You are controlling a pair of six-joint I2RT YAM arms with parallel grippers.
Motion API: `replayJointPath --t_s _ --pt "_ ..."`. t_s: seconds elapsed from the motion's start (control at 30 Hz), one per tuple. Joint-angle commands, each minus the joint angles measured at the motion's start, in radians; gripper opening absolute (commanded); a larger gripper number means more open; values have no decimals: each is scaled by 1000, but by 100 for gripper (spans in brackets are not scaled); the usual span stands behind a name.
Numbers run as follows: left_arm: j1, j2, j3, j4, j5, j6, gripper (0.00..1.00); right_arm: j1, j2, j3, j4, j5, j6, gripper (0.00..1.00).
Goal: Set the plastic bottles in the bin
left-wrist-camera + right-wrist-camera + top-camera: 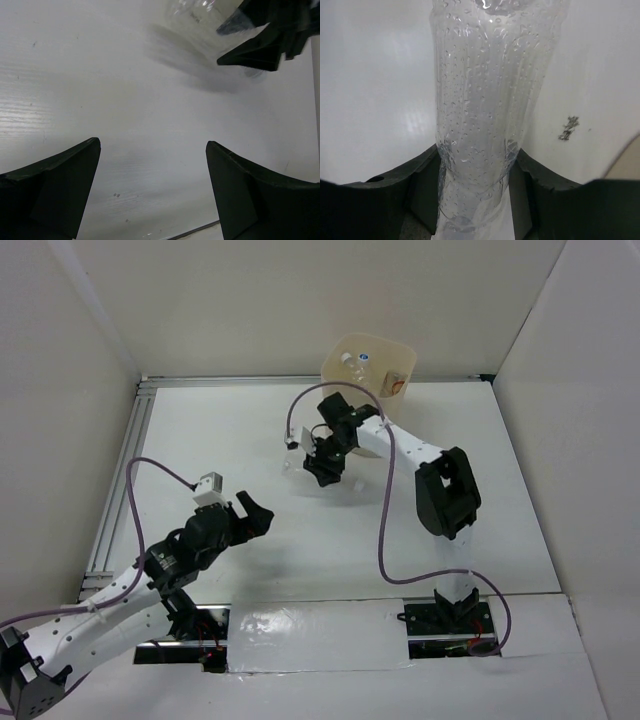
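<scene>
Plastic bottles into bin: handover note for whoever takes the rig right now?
Left pincer: open, empty, well above the white table.
Right pincer: shut on a clear crinkled plastic bottle mid-table; I cannot tell whether it is lifted yet.
Cream translucent plastic bin: at the far edge. Inside show a red-and-white-labelled bottle and what looks like another clear bottle.
Done: those are binned.
Left: carry the gripped bottle to the bin and release it. No other loose bottle shows on the table.
</scene>
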Motion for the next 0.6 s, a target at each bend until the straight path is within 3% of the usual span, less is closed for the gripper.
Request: replayJointPath --t_s 0.0,0.1,0.23,0.3,0.47,0.57 --pt "-5 13 1 56 -19 2 99 26 -160 237 -187 -261 -82 29" --pt "-5 25 1 77 -19 22 99 37 -203 453 -173 -292 -18 29" --pt "-5 45 1 116 -10 33 99 37 -227 625 -19 -121 81 27" --pt "-14 55 1 125 1 33 99 9 -227 637 57 69 58 27" --pt "-14 55 1 145 10 42 99 -84 -238 560 165 278 -58 27" --pt "-14 55 1 154 10 51 99 -144 -224 539 196 314 -117 27"
